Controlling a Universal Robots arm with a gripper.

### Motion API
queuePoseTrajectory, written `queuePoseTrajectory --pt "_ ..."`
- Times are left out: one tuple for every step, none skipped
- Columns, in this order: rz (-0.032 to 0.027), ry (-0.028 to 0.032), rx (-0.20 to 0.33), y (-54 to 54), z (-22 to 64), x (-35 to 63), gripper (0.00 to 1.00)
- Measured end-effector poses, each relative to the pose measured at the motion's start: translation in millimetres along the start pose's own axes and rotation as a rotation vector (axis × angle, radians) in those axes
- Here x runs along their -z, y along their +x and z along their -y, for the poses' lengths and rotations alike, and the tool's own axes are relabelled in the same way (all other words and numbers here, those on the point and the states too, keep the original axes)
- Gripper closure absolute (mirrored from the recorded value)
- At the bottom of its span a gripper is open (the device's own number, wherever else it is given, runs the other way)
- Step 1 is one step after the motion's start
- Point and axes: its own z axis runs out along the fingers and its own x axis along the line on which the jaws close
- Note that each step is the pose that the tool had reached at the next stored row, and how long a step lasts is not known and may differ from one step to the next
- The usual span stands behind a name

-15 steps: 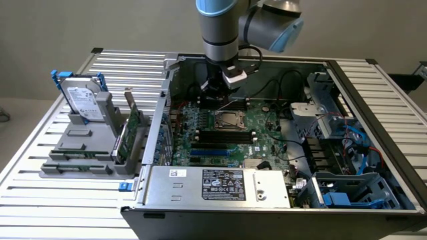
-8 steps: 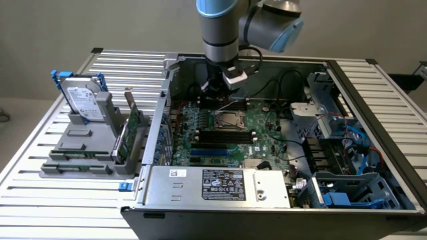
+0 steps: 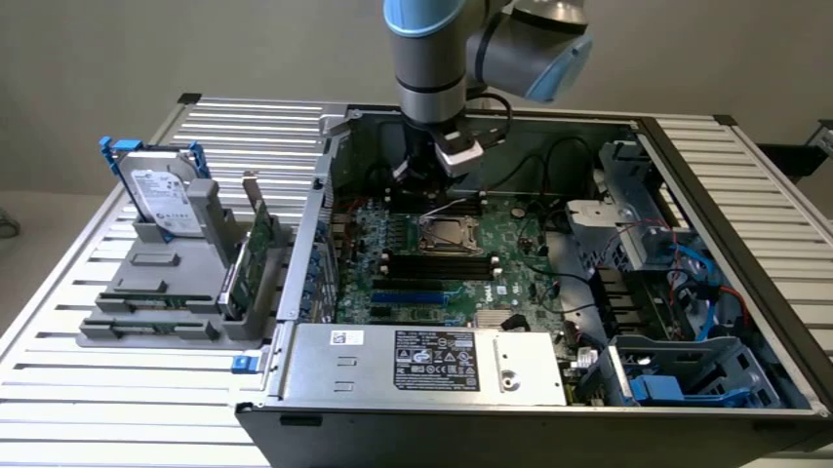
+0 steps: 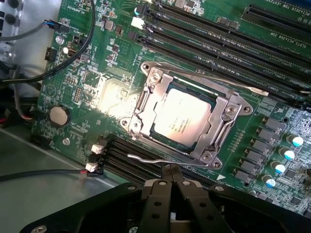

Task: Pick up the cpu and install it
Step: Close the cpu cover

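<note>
Plainly, the cpu is already sitting flat in its socket on the green motherboard, its silver top facing up and the socket's metal frame lying around its edges. The fingers are hanging just above the board beside that socket, pressed together and gripping nothing (their black tips are meeting at a point near one of the socket's thin wire levers). In the exterior view the arm is reaching straight down into the open computer case, which is lying on its side on the slatted metal desk. Long black memory slots are running along the board past the socket, and a round coin battery is shining nearby. A boxy power supply with a black label is filling the near edge of the case. Towards the exterior view's left, well apart from the case, a hard drive with blue handles is standing upright in a grey stand, with a green card propped beside it.
</note>
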Motion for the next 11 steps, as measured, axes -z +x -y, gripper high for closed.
queuePoseTrajectory --pt "0.0002 -0.0006 0.001 0.1 -0.1 -0.3 0.89" --pt "0.0003 -0.0011 0.001 0.2 -0.2 -0.6 0.89" --pt "0.0003 -0.0016 0.002 0.3 -0.3 -1.0 0.89" --pt "0.0005 -0.0021 0.003 0.4 -0.4 -1.4 0.89" --pt "0.0005 -0.0026 0.003 0.5 -0.5 -1.8 0.89" --pt "0.0005 -0.0032 0.004 0.7 -0.6 -2.3 0.89" --pt "0.0005 -0.0037 0.005 0.8 -0.8 -2.7 0.89" --pt "0.0005 -0.0043 0.006 1.0 -0.9 -3.2 0.89" --pt "0.0006 -0.0048 0.007 1.1 -1.0 -3.6 0.89" --pt "0.0007 -0.0054 0.008 1.3 -1.2 -4.1 0.89" --pt "0.0007 -0.0059 0.009 1.5 -1.3 -4.6 0.89"
